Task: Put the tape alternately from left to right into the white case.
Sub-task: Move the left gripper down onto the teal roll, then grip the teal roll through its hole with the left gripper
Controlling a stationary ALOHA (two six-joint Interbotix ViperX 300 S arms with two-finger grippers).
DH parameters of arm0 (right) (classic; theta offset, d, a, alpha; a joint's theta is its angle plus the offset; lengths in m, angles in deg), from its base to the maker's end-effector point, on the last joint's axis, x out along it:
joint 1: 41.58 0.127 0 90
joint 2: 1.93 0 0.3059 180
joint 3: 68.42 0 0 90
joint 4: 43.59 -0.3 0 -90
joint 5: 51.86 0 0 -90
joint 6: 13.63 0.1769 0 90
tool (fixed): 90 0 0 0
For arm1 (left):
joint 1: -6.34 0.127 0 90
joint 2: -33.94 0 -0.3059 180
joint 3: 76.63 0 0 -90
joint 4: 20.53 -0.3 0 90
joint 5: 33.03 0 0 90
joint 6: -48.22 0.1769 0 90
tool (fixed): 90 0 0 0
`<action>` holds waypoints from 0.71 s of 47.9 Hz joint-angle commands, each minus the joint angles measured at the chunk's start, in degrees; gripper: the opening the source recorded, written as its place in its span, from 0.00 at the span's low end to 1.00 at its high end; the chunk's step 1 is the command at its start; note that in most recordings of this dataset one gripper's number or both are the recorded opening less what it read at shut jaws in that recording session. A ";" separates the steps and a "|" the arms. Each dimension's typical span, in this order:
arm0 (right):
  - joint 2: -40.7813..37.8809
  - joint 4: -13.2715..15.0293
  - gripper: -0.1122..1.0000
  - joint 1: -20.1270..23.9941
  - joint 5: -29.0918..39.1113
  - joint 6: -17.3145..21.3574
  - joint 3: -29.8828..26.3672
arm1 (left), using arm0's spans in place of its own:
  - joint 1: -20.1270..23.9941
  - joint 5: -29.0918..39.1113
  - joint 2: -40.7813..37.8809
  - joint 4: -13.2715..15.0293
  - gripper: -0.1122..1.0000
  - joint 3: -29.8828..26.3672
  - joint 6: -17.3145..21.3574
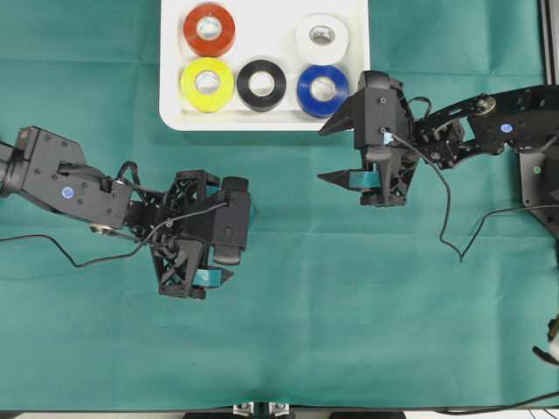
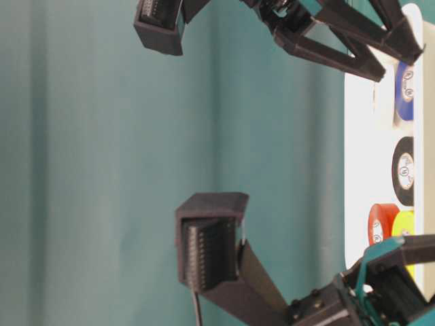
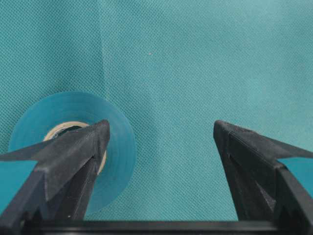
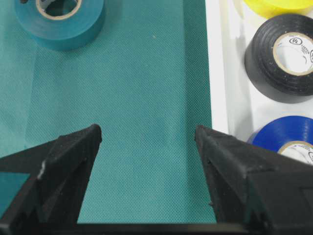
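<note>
- Overhead: white case [image 1: 349,109] at the top edge holds five rolls: red-orange [image 1: 209,29], white roll [image 1: 321,37], yellow [image 1: 207,84], black [image 1: 261,85], blue [image 1: 322,90]. Right gripper [image 1: 336,150] hangs just below the case's lower right corner, jaws spread, empty. Left gripper [image 1: 229,234] sits well below the case over the green cloth [image 1: 393,332].
- Table-level: both grippers appear only in part, each with fingers apart.
- Left wrist: teal-green roll [image 3: 117,161] lies flat on the cloth; left finger [image 3: 73,156] over its core, jaws parted, not clamped.
- Right wrist: fingers wide, nothing between; teal-green roll far ahead-left, case at right.
</note>
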 commanded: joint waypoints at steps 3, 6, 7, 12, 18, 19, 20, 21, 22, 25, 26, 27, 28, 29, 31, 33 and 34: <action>1.05 0.18 0.84 0.09 -0.35 -0.09 -0.53 | -0.09 0.44 0.00 0.00 0.48 -1.14 -0.35; 1.05 0.18 0.84 0.09 -0.35 -0.09 -0.53 | 0.00 0.88 -0.70 0.00 0.48 -1.23 -0.44; 1.05 0.18 0.84 0.09 -0.35 -0.09 -0.53 | -0.09 1.05 -0.88 0.00 0.48 -1.23 -0.44; 1.05 0.18 0.84 0.09 -0.35 -0.09 -0.62 | 0.00 2.55 -2.02 0.00 0.48 -1.76 -0.62; 1.05 0.18 0.84 0.09 -0.44 0.00 -0.53 | 0.26 5.54 -2.99 0.00 0.48 -2.99 -0.70; 1.05 0.18 0.84 0.09 -0.44 0.00 -0.53 | 0.26 6.06 -2.99 0.00 0.48 -3.08 -0.70; 1.05 0.18 0.84 0.09 -0.44 0.00 -0.53 | 0.35 6.50 -3.08 0.00 0.47 -3.25 -0.70; 1.05 0.18 0.84 0.09 -0.53 0.00 -0.53 | 0.44 7.29 -3.16 -0.09 0.47 -3.43 -0.70; 1.05 0.18 0.84 0.18 -0.53 0.00 -0.53 | 0.53 7.65 -3.16 0.00 0.48 -3.43 -0.70; 1.05 0.18 0.83 0.18 -0.88 0.00 -0.53 | 0.79 8.70 -2.81 -0.09 0.48 -3.60 -0.62; 1.05 0.18 0.84 0.26 -0.97 0.00 -0.53 | 0.88 8.96 -2.55 -0.18 0.47 -3.60 -0.62; 1.05 0.18 0.84 0.26 -1.05 0.00 -0.53 | 1.05 9.23 -2.29 -0.18 0.48 -3.60 -0.62; 1.05 0.18 0.84 0.26 -1.23 0.00 -0.53 | 1.14 9.32 -2.02 -0.26 0.47 -3.52 -0.62; 1.05 0.18 0.84 0.26 -1.32 0.00 -0.53 | 1.23 9.32 -1.76 -0.18 0.47 -3.43 -0.62; 1.05 0.18 0.84 0.26 -1.41 0.00 -0.53 | 1.41 9.32 -1.14 -0.18 0.48 -3.25 -0.53; 1.05 0.18 0.84 0.26 -1.41 0.00 -0.53 | 1.41 9.32 -0.62 -0.26 0.48 -3.08 -0.53; 1.05 0.18 0.84 0.26 -1.41 0.00 -0.44 | 1.41 9.32 -0.26 -0.26 0.48 -3.08 -0.53</action>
